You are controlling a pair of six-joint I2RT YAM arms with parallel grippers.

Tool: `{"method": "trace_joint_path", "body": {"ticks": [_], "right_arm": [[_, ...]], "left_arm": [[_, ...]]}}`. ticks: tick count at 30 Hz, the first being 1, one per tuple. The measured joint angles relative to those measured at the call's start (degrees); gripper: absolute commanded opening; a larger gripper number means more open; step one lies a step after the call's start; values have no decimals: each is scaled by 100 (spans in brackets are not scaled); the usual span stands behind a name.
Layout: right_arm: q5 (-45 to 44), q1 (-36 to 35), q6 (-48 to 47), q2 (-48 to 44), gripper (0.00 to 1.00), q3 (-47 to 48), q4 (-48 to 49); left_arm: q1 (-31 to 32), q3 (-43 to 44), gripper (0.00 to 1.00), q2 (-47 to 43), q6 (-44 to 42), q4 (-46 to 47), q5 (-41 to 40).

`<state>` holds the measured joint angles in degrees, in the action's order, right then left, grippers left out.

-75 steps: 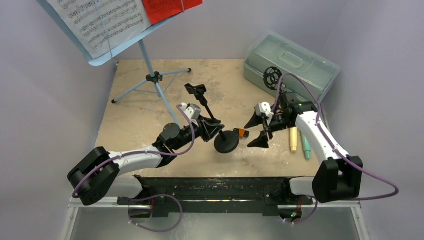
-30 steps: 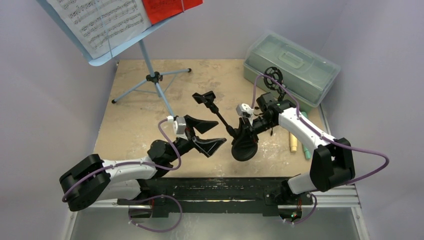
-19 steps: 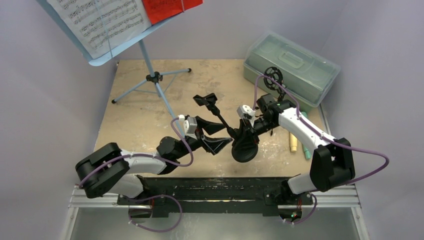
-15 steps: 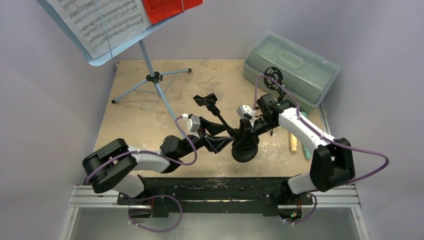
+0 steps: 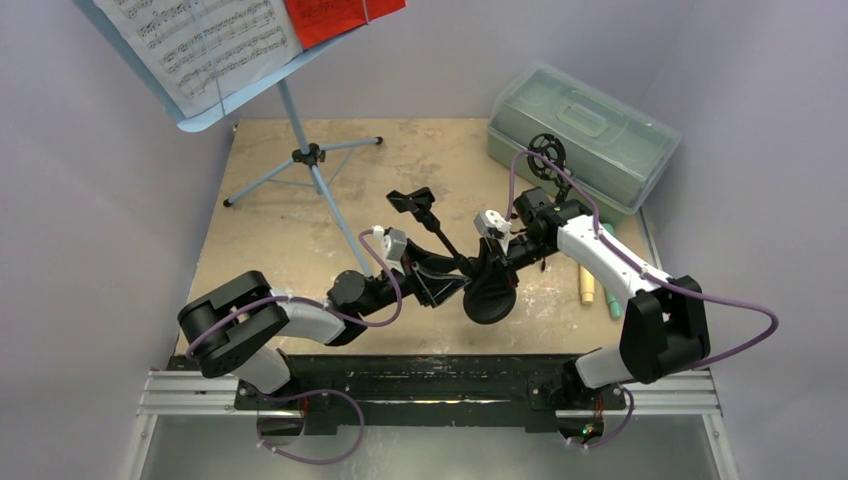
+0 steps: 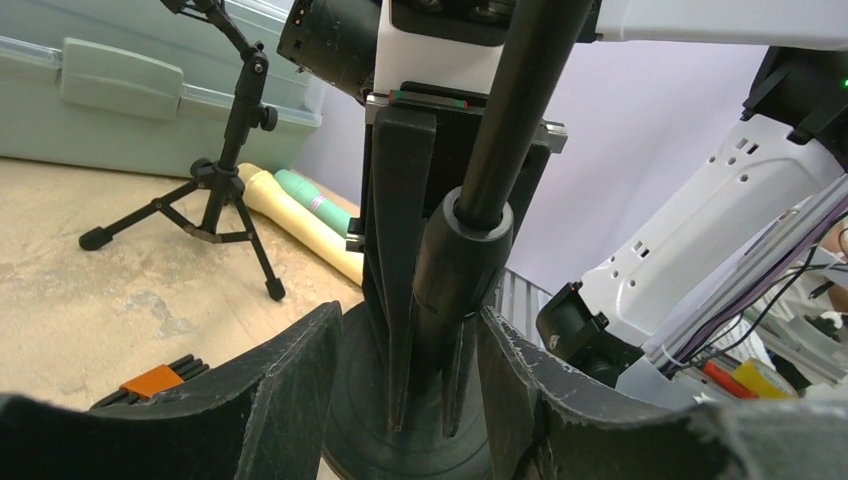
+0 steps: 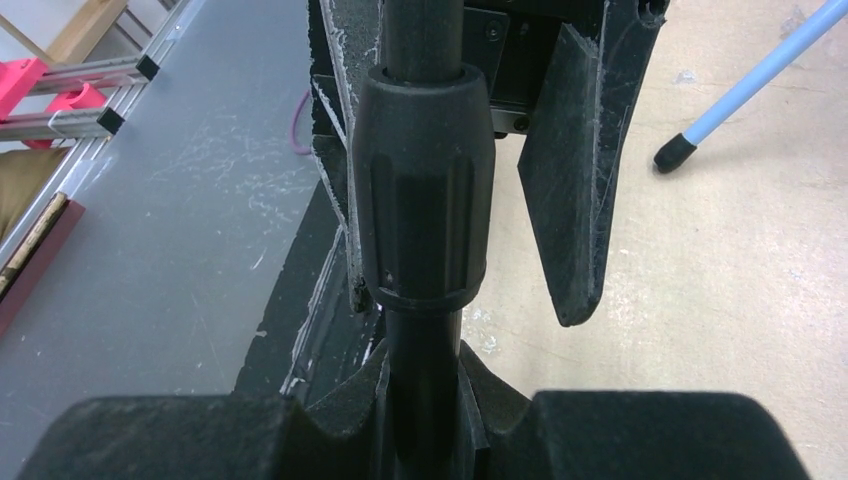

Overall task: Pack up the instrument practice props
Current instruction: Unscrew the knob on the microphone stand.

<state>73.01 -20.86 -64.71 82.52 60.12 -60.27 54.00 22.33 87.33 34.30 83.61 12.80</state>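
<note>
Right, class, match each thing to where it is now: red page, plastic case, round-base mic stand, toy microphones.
1 red page
2 plastic case
3 round-base mic stand
4 toy microphones

A clamped in the right pincer
B lying at the right edge of the table
C on the blue rack
D far right corner of the table

Pairs: 1-C, 2-D, 3-A, 4-B
</note>
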Motion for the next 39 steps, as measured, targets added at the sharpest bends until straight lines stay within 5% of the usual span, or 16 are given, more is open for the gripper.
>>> {"method": "trace_joint_path", "body": {"ticks": [16, 19, 24, 31, 35, 39], "right_arm": [[-4, 0, 42, 0, 0, 0, 118], [-4, 0, 59, 0, 0, 0, 122], [-13, 4, 144, 0, 0, 0, 131], [-11, 4, 997, -7, 0, -72, 798], [-291, -2, 2240, -122, 0, -398, 1978], [-879, 90, 3373, -249, 0, -675, 2920]], "left_arm": [[0, 116, 46, -284, 87, 11, -127], [0, 153, 36, -299, 85, 15, -133], [2, 184, 0, -297, 52, 28, -125], [39, 190, 0, -348, 85, -70, -608], [282, 278, 0, -673, 376, -1073, -1803], [485, 1346, 0, -890, 1019, -3641, -2977]]}}
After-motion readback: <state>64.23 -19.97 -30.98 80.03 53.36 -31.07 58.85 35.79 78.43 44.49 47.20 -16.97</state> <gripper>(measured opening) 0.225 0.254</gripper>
